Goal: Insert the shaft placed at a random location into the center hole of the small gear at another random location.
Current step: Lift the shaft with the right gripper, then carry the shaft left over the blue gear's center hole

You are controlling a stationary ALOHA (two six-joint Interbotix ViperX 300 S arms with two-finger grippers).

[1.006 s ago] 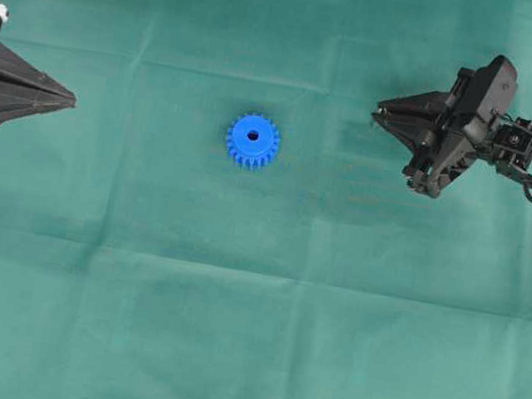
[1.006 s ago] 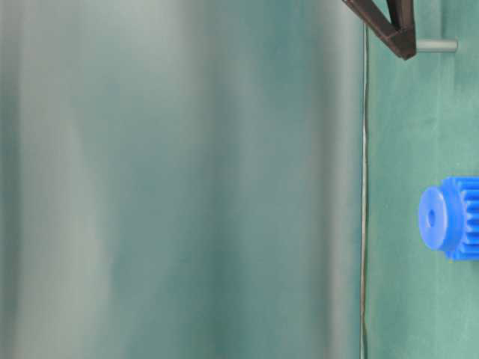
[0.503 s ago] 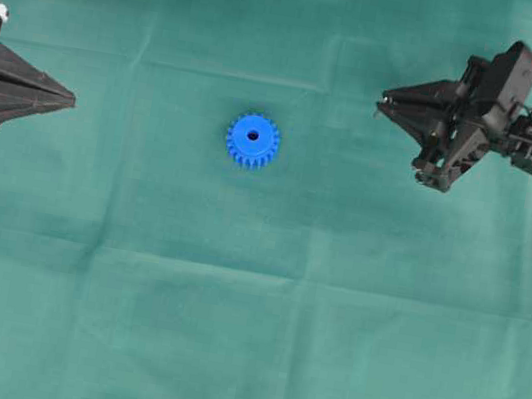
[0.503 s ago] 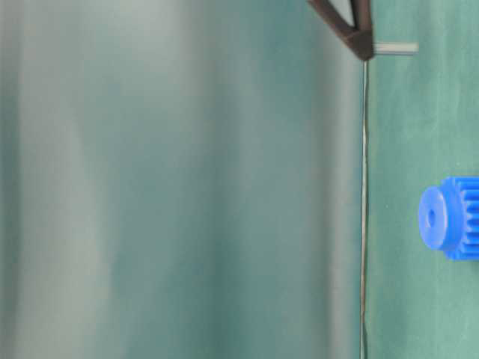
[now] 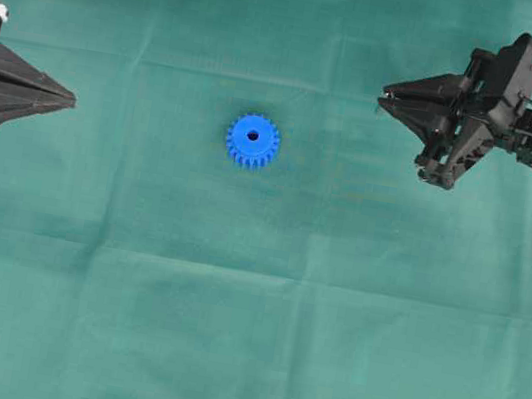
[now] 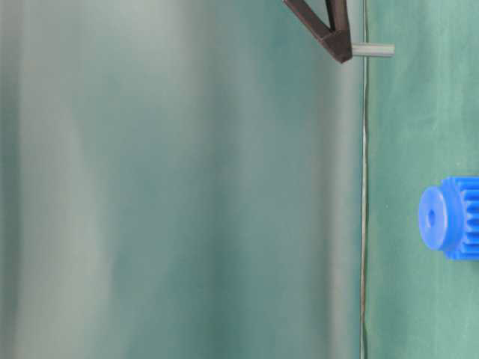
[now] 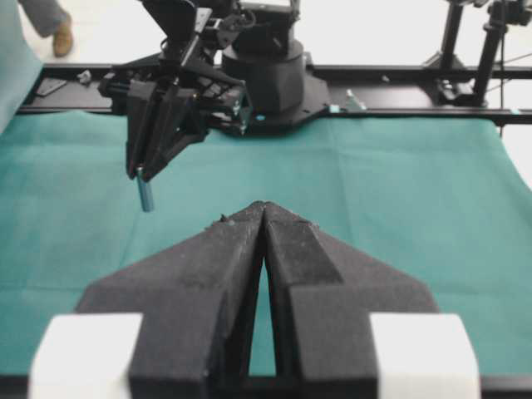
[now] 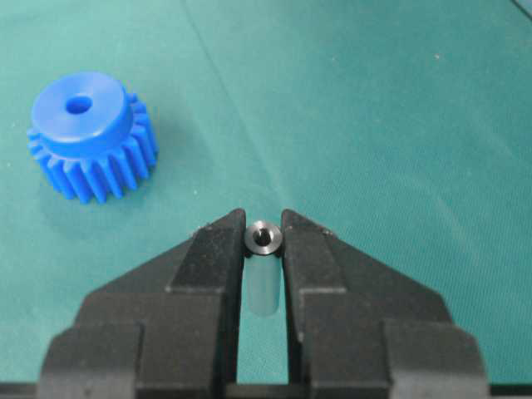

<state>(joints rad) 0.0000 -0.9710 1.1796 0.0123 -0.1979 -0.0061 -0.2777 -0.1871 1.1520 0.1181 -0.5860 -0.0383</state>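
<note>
Right wrist view shows the right gripper (image 8: 263, 249) clamped on the shaft (image 8: 263, 239), a short silver-grey metal pin held upright between the black fingertips, its shiny round end just proud of them. The small gear (image 8: 86, 133), a bright blue toothed plastic wheel, lies flat on the green cloth (image 8: 374, 125), with its center hole (image 8: 79, 105) facing up; the held pin is off the cloth and well apart from the gear, on the right arm's side of it.

Overhead, the left gripper (image 5: 67, 100) sits closed and empty, well away from the gear on the opposite side, so nothing steadies the wheel.

Risks, as I judge them: the hole looks barely wider than the pin, so a slight tilt or offset on the descent would land the pin's lower end on the hub face, not in the bore. With the gear loose on soft cloth, such contact could push it sideways or tip it. The grip is only at the fingertips, so a knock might also let the pin pivot or slide up between them.
</note>
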